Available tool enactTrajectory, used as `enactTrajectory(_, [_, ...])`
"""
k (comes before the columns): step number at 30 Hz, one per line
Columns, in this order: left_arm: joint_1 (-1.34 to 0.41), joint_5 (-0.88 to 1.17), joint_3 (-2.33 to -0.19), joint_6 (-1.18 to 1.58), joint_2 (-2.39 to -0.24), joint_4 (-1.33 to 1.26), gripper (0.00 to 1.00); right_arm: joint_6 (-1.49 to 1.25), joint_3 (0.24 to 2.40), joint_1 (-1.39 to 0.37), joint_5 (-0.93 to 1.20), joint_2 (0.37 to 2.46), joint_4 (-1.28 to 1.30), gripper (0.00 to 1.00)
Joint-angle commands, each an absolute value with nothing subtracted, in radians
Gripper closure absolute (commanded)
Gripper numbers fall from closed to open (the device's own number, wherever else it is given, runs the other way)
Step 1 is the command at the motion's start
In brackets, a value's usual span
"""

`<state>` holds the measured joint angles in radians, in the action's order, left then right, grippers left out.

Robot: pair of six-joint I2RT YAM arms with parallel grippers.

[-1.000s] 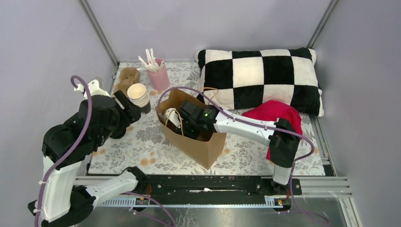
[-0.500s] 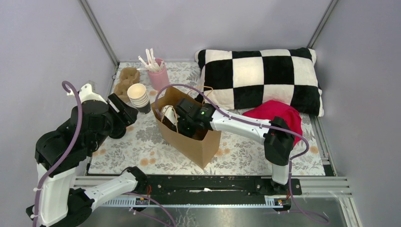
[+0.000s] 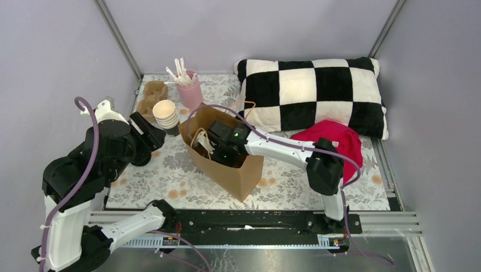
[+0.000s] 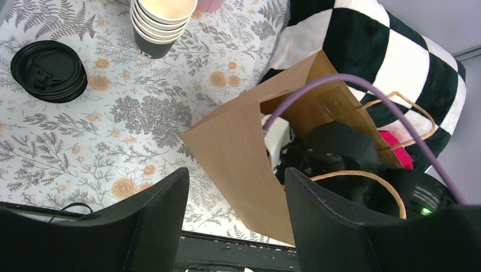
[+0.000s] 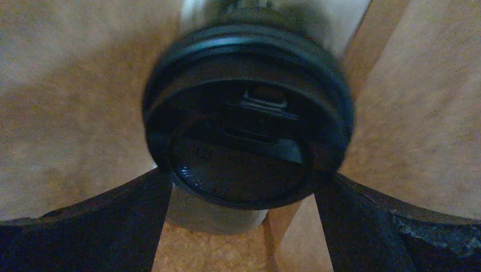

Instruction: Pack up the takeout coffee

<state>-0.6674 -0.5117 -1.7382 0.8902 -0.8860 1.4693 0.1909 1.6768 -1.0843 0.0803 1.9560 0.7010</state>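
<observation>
The takeout coffee [image 5: 247, 122] is being shown inside the brown paper bag [image 3: 241, 170]. Its black sip lid is turned toward the right wrist camera, and brown paper walls are being seen close on both sides. The right gripper [image 5: 244, 180] is being held down inside the bag's open mouth. Its jaws are being held wide, one on each side of the cup. Whether the cup is being pinched or only flanked cannot be told. A pale object is also being shown in the bag just beside the cup, too blurred to be named.

The bag is being carried by the flowered table [image 3: 170, 164], near its middle, with its mouth facing up and its rope handles loose at the rim. The left gripper [image 4: 235, 187] is being held above the table's left side, apart from the bag, with its jaws spread and nothing between them.

Behind the bag, a pink cup [image 3: 192, 95] is being used to hold white sticks [image 3: 178, 71]. Just beside it, a stack of lidless cups [image 4: 159, 25] with pale insides is being shown, and near that a flat pile of black lids [image 4: 48, 71]. A cardboard cup carrier [image 3: 150, 96] is being seen at the far left corner. A checkered pillow [image 3: 312, 93] and a red cloth [image 3: 334, 139] are being seen on the right side.
</observation>
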Motion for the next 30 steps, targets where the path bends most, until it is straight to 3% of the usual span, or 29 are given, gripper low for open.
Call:
enactTrajectory(1, [-0.672, -0.505, -1.731, 0.881, -0.902, 1.433, 0.34, 0.143, 1.691, -1.083, 0.059, 2.001, 0.877, 0.00])
enactTrajectory(30, [-0.671, -0.378, -1.567, 0.897, -0.861, 1.256, 0.32, -0.040, 1.905, -1.083, 0.020, 1.725, 0.893, 0.00])
